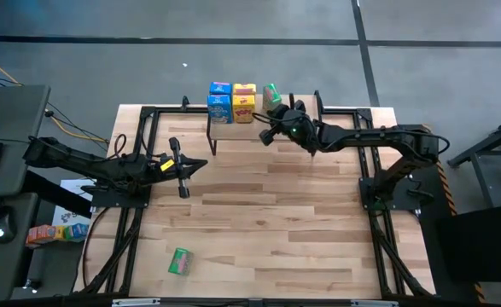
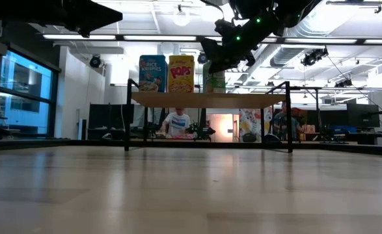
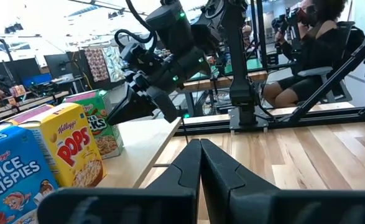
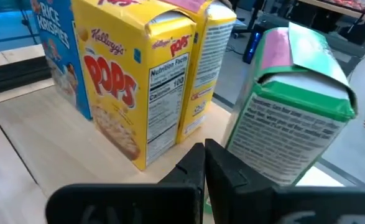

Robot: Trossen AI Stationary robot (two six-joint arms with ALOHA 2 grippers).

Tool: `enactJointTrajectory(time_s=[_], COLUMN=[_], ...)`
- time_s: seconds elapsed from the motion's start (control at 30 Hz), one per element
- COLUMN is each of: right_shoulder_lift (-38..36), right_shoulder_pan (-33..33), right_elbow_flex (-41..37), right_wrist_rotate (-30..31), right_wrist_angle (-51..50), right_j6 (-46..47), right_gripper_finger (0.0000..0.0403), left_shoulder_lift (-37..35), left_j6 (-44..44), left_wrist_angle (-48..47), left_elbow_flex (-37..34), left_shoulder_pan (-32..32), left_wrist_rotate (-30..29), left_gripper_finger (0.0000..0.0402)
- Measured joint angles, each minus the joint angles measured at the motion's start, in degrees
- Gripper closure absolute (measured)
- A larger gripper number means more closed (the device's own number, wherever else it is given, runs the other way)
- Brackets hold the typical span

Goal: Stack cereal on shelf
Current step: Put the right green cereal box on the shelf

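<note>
My right pincer (image 4: 204,163) is closed and empty above the shelf (image 4: 58,140), just beside the green box (image 4: 297,112), yellow box (image 4: 142,81) farther off.

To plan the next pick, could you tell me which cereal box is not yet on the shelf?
The green cardboard cereal box lying alone on the tabletop's near edge; the others stand on the shelf.

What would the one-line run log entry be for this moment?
left gripper: shut, empty, mid-table | right gripper: shut, empty, beside green box on shelf | blue box, yellow box: on shelf | second green box: on table
</note>
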Motion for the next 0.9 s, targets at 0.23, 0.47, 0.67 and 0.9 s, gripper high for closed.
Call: enactJointTrajectory(time_s=[0.23,0.47,0.67,0.9], right_shoulder_lift=[0.0,0.0,0.0,0.0], right_shoulder_pan=[-0.2,-0.2,-0.2,-0.2], right_elbow_flex=[0.0,0.0,0.1,0.1], right_wrist_rotate=[3.3,6.4,9.0,13.5], right_wrist_angle=[-0.6,-1.1,-1.6,-3.7], right_j6=[0.7,0.3,0.3,0.3], right_gripper_finger=[0.0403,0.0403,0.0403,0.0403], left_shoulder_lift=[0.0,0.0,0.0,0.0], left_j6=[0.0,0.0,0.0,0.0], left_wrist_angle=[0.0,0.0,0.0,0.0], left_elbow_flex=[0.0,0.0,0.0,0.0], left_shoulder_pan=[0.0,0.0,0.0,0.0], left_wrist_rotate=[0.0,0.0,0.0,0.0], left_gripper_finger=[0.0402,0.0401,0.0402,0.0402])
